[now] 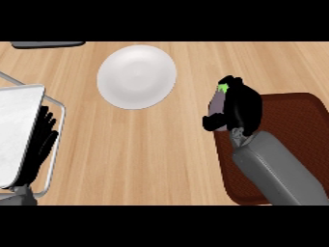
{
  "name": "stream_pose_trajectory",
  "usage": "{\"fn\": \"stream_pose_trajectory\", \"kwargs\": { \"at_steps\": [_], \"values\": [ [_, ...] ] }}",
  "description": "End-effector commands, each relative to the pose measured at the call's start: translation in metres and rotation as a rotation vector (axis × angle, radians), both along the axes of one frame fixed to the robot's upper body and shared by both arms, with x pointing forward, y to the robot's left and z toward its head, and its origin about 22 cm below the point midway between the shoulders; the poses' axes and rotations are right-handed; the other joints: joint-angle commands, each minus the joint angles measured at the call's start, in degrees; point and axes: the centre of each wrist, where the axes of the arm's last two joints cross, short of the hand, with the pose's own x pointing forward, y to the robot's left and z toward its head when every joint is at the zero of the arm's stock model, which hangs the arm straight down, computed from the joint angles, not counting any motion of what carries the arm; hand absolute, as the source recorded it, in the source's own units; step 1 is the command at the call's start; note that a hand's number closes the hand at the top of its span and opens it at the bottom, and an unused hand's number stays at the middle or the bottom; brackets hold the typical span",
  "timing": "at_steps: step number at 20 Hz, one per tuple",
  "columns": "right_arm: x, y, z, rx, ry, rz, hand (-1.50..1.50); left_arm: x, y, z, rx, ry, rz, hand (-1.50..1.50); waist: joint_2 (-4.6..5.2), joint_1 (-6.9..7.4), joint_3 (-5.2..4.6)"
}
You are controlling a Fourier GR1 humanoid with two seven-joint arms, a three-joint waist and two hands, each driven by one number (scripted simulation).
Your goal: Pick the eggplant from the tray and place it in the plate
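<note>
Right hand (239,108) curled round the eggplant (216,100), fingers and thumb wrapped over its body so only the purple flank and the green stem cap show. The eggplant sits in that hand at the left edge of the brown tray (306,130), about over the line where tray meets the wooden tabletop (138,154); height above the surface cannot be read from this view. Long axis runs near enough up the view, stem end pointing away from the robot, blunt end hidden under the fingers. The white plate (137,76) lies well apart to the upper left, nothing on it. Judgement: the pick looks done or nearly so; the carry across to the plate and the release are left. Left hand (40,140) rests open, fingers straight, at the view's left beside a white panel (6,135) in a wire frame (59,120).
</note>
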Motion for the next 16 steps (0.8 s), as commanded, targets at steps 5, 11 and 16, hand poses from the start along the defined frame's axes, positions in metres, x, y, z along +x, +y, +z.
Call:
{"fn": "stream_pose_trajectory", "kwargs": {
  "at_steps": [5, 11, 16],
  "values": [
    [-0.057, 0.054, 0.049, -0.042, -0.332, -0.1, 1.5, -0.002, -0.009, -0.006, 0.07, 0.044, -0.058, 0.0, 1.11, 1.94, 0.57],
    [-0.063, 0.092, 0.083, -0.028, -0.357, -0.108, 1.5, 0.022, -0.023, 0.008, 0.077, 0.022, -0.086, 0.0, 1.94, 3.91, 0.64],
    [-0.025, 0.104, 0.084, -0.062, -0.349, -0.089, 1.5, 0.016, -0.021, 0.003, 0.083, 0.023, -0.12, 0.0, 2.34, 5.43, 0.65]
  ]
}}
